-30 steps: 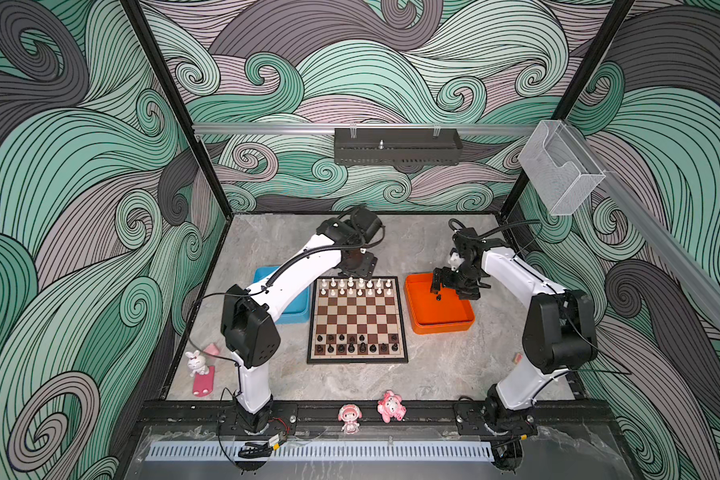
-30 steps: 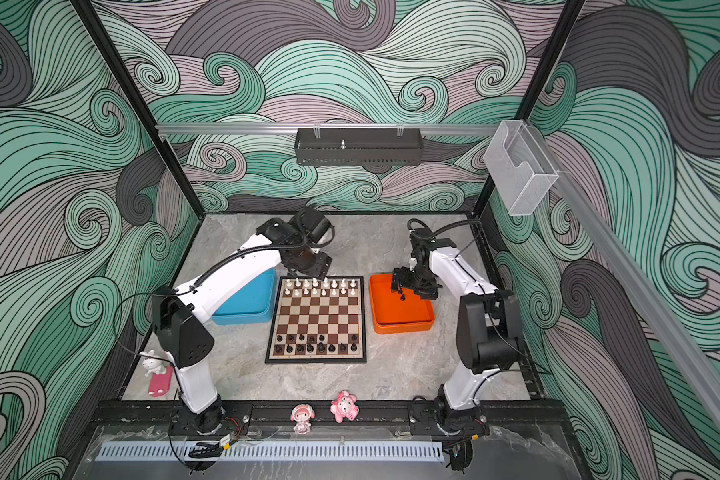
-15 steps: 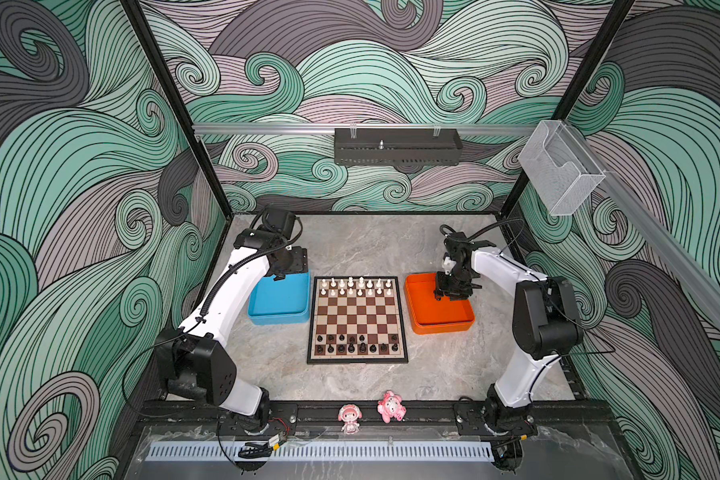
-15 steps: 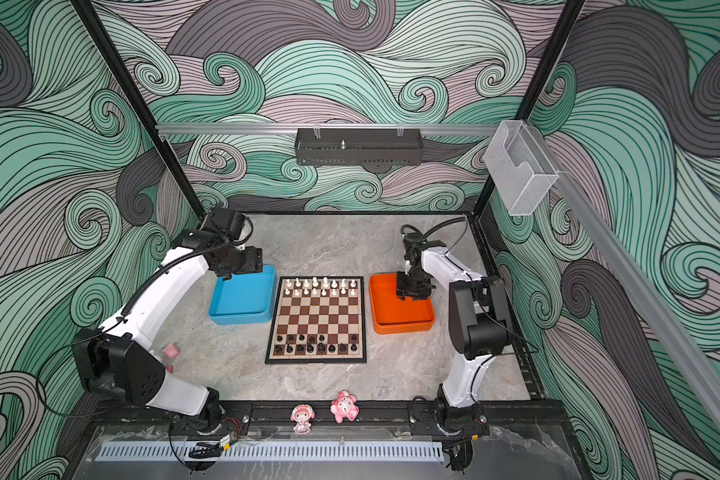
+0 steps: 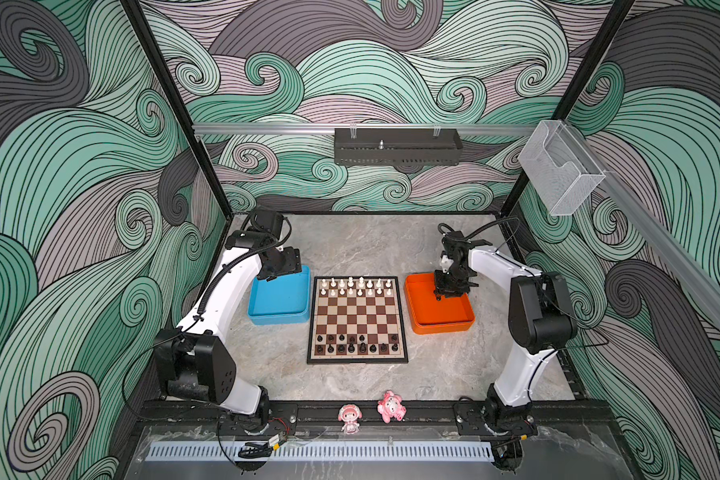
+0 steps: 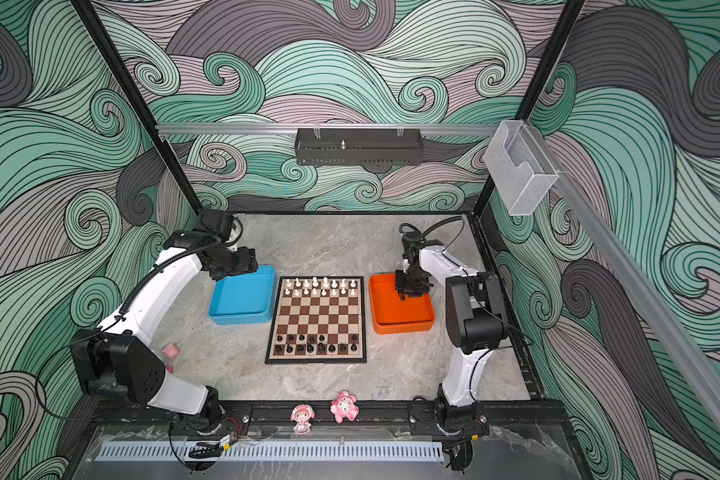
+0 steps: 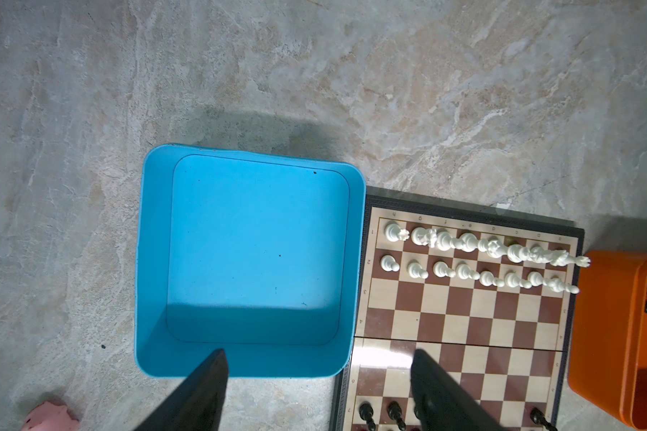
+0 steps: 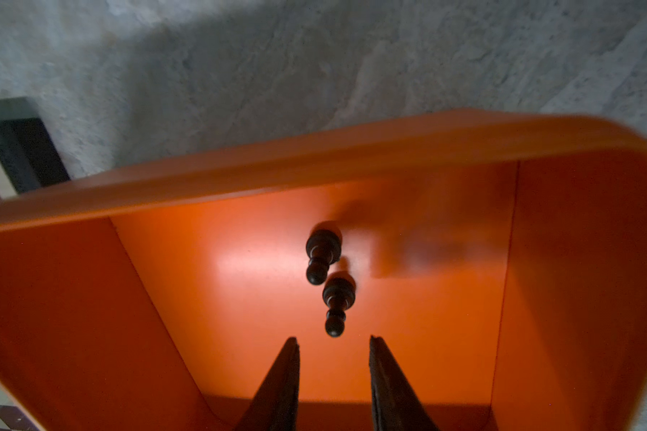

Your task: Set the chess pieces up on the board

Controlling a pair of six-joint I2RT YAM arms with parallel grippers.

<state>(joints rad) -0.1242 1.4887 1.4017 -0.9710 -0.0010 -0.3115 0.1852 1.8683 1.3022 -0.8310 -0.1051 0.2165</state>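
Top views, board (image 5: 357,320): one, flat on the stone table (image 5: 350,245), centre of the frame, between two trays.
White chess pieces (image 5: 356,287): sixteen, upright, in two full rows of eight along the board's upper edge.
Black chess pieces on the board (image 6: 316,344): two rows along the lower edge. The lower row reads as eight and the row above it shows gaps. An exact count cannot be read at this size.
Black pawns (image 8: 331,276): two on the floor of the orange tray, one behind the other, both standing upright.
Trays: two. The blue tray (image 5: 279,299) is just left of the board, the orange tray (image 5: 439,309) just right of it.
Pink figurines (image 5: 349,417): two, side by side on the front rail, lower centre of the frame.
Left gripper (image 7: 320,360): fingers set wide apart, nothing between them. It hangs above the upper part of the blue tray, with no contact seen.
Right gripper (image 8: 333,339): jaws a narrow gap apart, nothing clamped. It is lowered into the upper part of the orange tray. The nearer pawn's head lies just beyond the fingertips, with no contact visible.
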